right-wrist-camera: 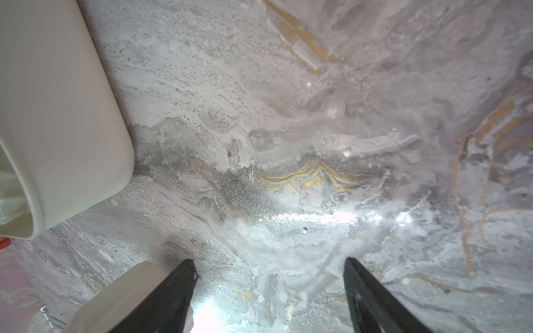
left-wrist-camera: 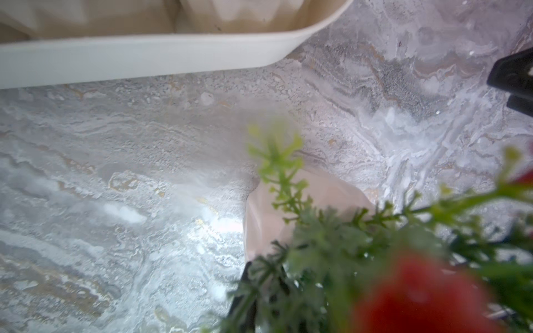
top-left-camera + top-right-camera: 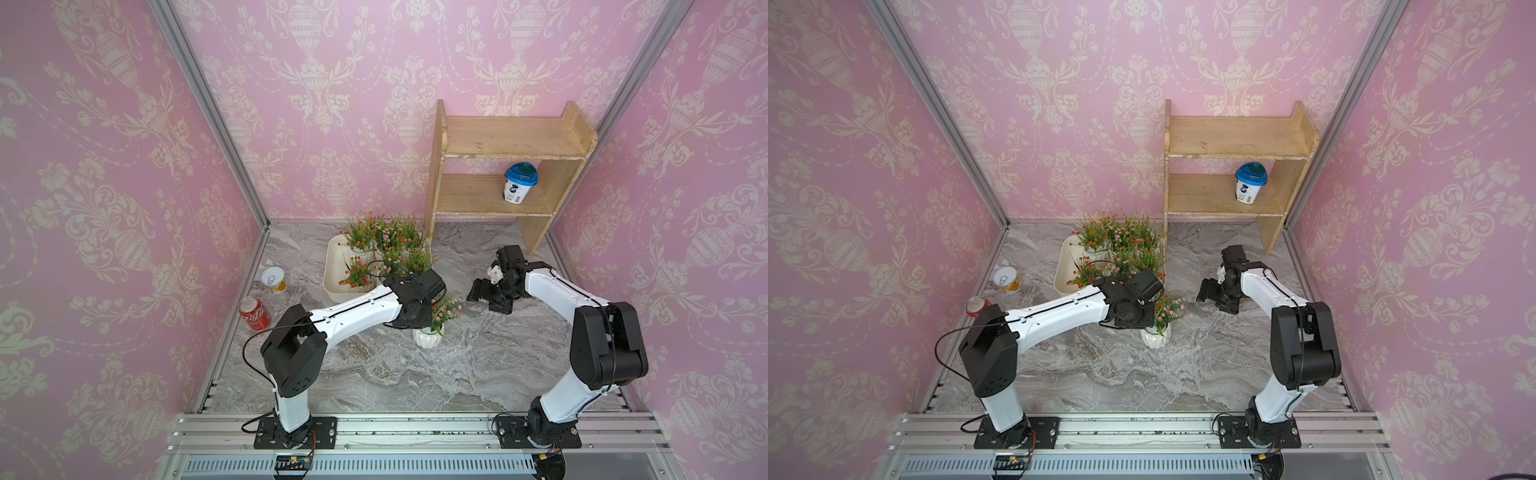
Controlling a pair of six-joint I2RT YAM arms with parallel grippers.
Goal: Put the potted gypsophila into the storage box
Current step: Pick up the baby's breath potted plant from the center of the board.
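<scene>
Marble tabletop (image 3: 374, 374), left hand (image 3: 430, 309) closed amid potted gypsophila (image 3: 428, 337) sprigs.

Pink damask wallpaper (image 3: 104, 166) on three walls, aluminium corner posts (image 3: 208, 104), grey marble-pattern floor (image 3: 415, 374) with gold veining, wooden two-tier shelf (image 3: 511, 139) against rear wall, right corner

sprigs (image 2: 331, 245) blurred (v. close), pot (image 2: 288, 207) half-hidden
</scene>
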